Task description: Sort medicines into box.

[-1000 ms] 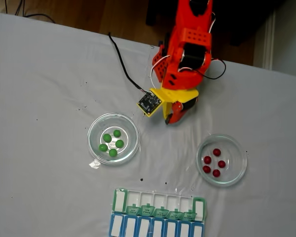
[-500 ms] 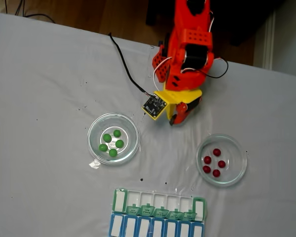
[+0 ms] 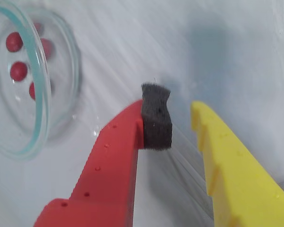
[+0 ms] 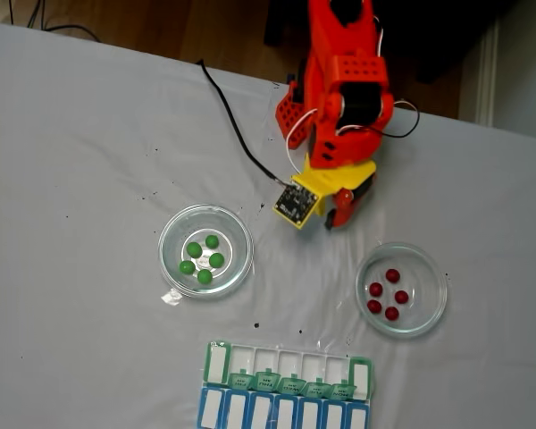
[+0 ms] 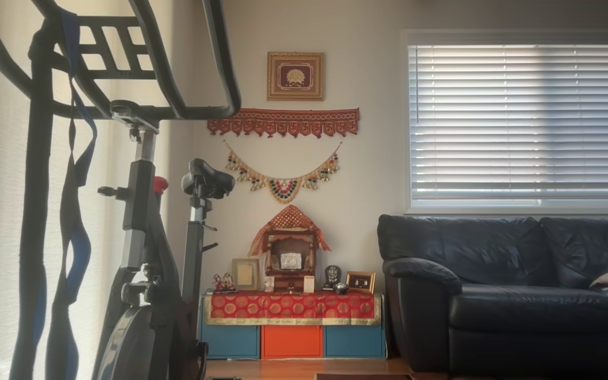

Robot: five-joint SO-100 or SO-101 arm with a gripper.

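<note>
Your red-and-yellow end effector [image 3: 180, 125] hangs with its fingers apart, nothing between them, above the white-clothed surface [image 4: 80, 179]. In the fixed view, the round clear glass dish of five glossy red pills [image 4: 401, 289] sits near it at 5 o'clock. The green-pill glass dish [image 4: 205, 251] is at 8 o'clock. The green-lidded weekly pill box [image 4: 287, 386] lies well apart at 6 o'clock.

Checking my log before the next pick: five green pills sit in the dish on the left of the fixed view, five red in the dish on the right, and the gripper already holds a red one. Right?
Not quite. The wrist view shows the gripper open and holding nothing. The rest stands: in the fixed view five green pills lie in the left dish and five red pills in the right dish.
</note>
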